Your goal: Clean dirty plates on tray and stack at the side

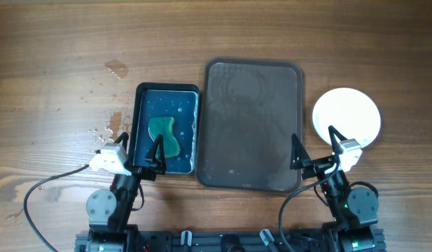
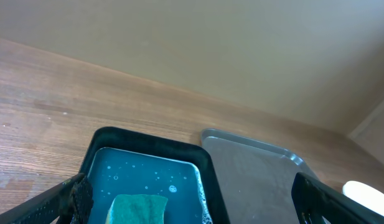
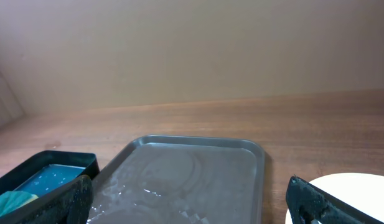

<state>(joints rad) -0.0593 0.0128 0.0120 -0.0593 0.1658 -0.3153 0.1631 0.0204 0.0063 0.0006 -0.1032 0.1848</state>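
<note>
The dark brown tray lies at the table's middle with no plates on it, only wet streaks; it also shows in the left wrist view and the right wrist view. White plates sit stacked on the table right of the tray, clean on top with no blue smear; how many are in the stack I cannot tell. The stack's edge shows in the right wrist view and the left wrist view. My left gripper is open and empty over the basin's near edge. My right gripper is open and empty between tray and plates.
A black basin of blue soapy water holds a green sponge left of the tray; both show in the left wrist view, basin and sponge. Water drops lie on the wood left of the basin.
</note>
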